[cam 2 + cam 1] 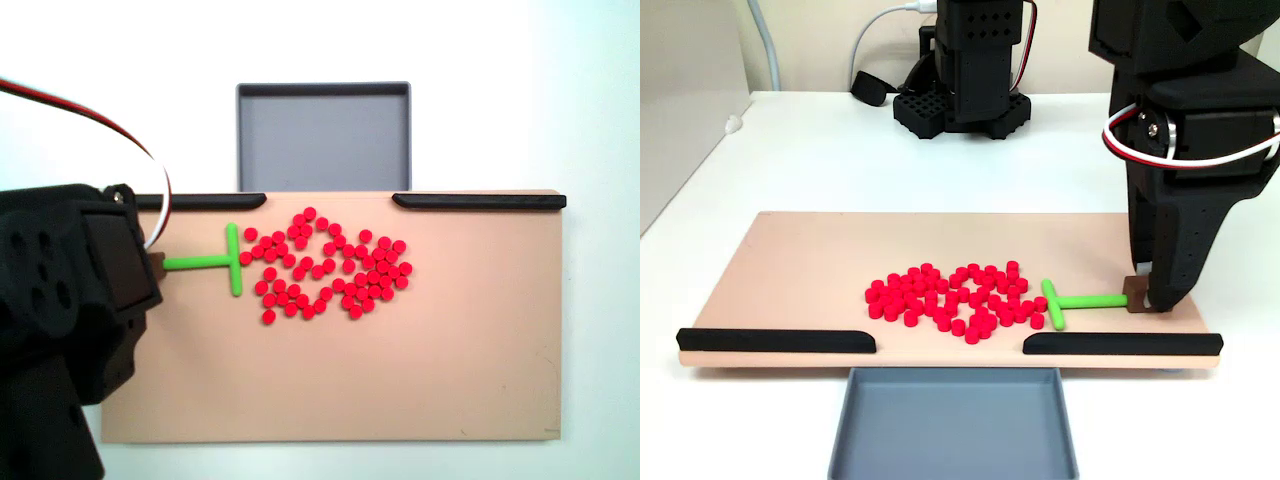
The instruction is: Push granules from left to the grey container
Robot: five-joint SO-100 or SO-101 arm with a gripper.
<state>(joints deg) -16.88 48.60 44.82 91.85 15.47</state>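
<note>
- Gripping a brown block on the green stick's (1080, 302) end, the gripper (1143, 297) stands at the tan board's (810, 270) right side in a fixed view.
- Granules (952, 297) lie clustered mid-board, the stick's crossbar touching their right edge.
- Grey tray (952, 425) sits empty just beyond the board's near edge, at the gap between two black bars (775, 340).

Tan board (800, 270) carries two black bars (775, 340).
</note>
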